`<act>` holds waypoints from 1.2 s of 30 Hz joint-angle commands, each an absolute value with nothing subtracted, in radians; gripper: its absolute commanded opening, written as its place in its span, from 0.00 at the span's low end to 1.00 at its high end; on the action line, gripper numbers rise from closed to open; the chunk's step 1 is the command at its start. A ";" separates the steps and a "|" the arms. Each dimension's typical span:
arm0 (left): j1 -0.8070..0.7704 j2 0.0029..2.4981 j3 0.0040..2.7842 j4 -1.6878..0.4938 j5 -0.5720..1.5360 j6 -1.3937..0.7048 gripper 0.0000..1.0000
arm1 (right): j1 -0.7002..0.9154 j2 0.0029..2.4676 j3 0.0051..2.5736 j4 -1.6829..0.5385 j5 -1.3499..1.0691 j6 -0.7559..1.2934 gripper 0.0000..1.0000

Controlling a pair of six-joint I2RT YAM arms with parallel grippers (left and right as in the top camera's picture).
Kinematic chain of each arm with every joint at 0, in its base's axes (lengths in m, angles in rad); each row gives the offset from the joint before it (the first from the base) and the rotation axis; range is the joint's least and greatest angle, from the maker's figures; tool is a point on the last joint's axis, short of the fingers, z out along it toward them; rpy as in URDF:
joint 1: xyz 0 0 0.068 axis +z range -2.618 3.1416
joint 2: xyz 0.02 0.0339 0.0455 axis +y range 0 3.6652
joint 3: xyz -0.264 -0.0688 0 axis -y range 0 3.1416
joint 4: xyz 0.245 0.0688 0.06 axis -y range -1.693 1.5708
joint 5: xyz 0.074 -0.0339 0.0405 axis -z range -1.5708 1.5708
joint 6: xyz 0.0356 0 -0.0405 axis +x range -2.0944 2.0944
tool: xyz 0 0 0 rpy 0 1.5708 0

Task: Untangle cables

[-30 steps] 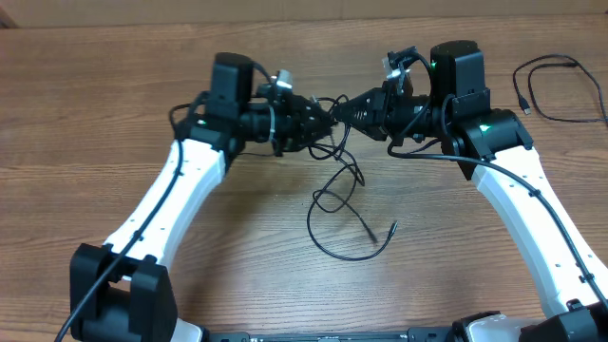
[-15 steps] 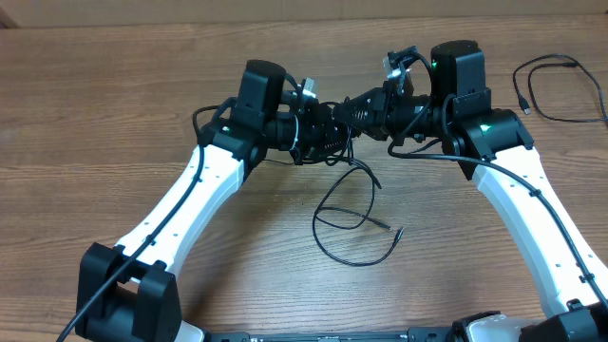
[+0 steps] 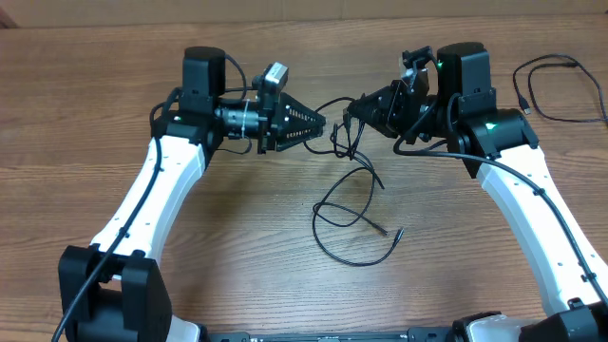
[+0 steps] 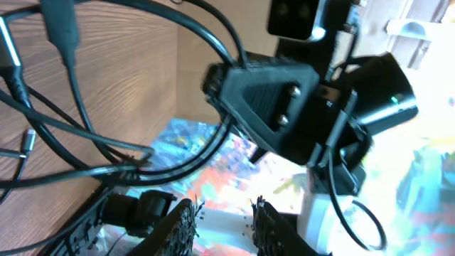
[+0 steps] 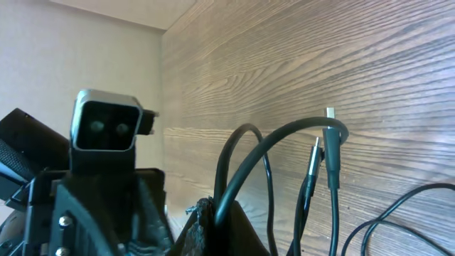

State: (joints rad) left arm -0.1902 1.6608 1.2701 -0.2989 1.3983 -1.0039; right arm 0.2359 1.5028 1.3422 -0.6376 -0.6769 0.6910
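Several thin black cables [image 3: 342, 141] hang in a tangle from my right gripper [image 3: 351, 111], which is shut on them. Their loops and plug ends trail down onto the wooden table [image 3: 456, 247]. In the right wrist view, the cables [image 5: 284, 131] rise out of the closed right gripper [image 5: 217, 213]. My left gripper [image 3: 321, 121] sits a little to the left of the tangle, pointing at it, apart from it. In the left wrist view, the left gripper [image 4: 224, 217] is open with nothing between its jaws, and the cables [image 4: 106, 153] cross ahead of it.
Another thin black cable [image 3: 560, 90] lies looped at the table's far right. Both white arms reach in from the near edge, left and right of the loops on the table.
My left arm has pulled back to the left, away from the right gripper and the tangle. The right gripper keeps its hold and has barely moved.
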 commanded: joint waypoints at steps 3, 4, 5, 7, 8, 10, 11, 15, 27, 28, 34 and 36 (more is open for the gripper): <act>-0.168 1.655 1.280 -0.299 1.459 -0.888 0.29 | 0.233 1.487 1.348 -0.626 -0.674 0.681 0.04; -0.168 1.655 1.280 -0.302 1.460 -0.853 0.27 | 0.233 1.487 1.348 -0.613 -0.674 0.697 0.04; -0.168 1.655 1.280 -0.303 1.459 -0.843 0.27 | 0.233 1.487 1.348 -0.604 -0.674 0.712 0.04; -0.168 1.655 1.280 -0.303 1.448 -0.828 0.25 | 0.233 1.487 1.348 -0.556 -0.674 0.767 0.04; -0.168 1.655 1.280 -0.303 1.439 -0.830 0.24 | 0.233 1.487 1.348 -0.539 -0.674 0.788 0.04; -0.168 1.655 1.280 -0.323 1.385 -0.838 0.22 | 0.233 1.487 1.348 -0.485 -0.674 0.877 0.04; -0.168 1.655 1.280 -0.339 1.353 -0.850 0.22 | 0.233 1.487 1.348 -0.464 -0.673 0.909 0.04; -0.171 1.655 1.280 -0.345 1.259 -0.933 0.22 | 0.233 1.487 1.348 -0.431 -0.650 0.968 0.04; -0.255 1.655 1.280 -0.347 1.109 -1.270 0.25 | 0.234 1.487 1.348 -0.427 -0.470 0.945 0.04; -0.268 1.655 1.280 -0.347 1.100 -1.323 0.33 | 0.234 1.487 1.348 -0.427 -0.432 0.909 0.04; -0.299 1.655 1.280 -0.347 1.054 -1.466 1.00 | 0.240 1.487 1.348 -0.427 -0.400 0.844 0.04; -0.304 1.655 1.280 -0.346 1.050 -1.501 1.00 | 0.247 1.487 1.348 -0.427 -0.401 0.801 0.04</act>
State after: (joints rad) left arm -0.2951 1.6608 1.2701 -0.3462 1.0775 -1.4067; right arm 0.2367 1.5028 1.3422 -0.4351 -0.4259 0.8818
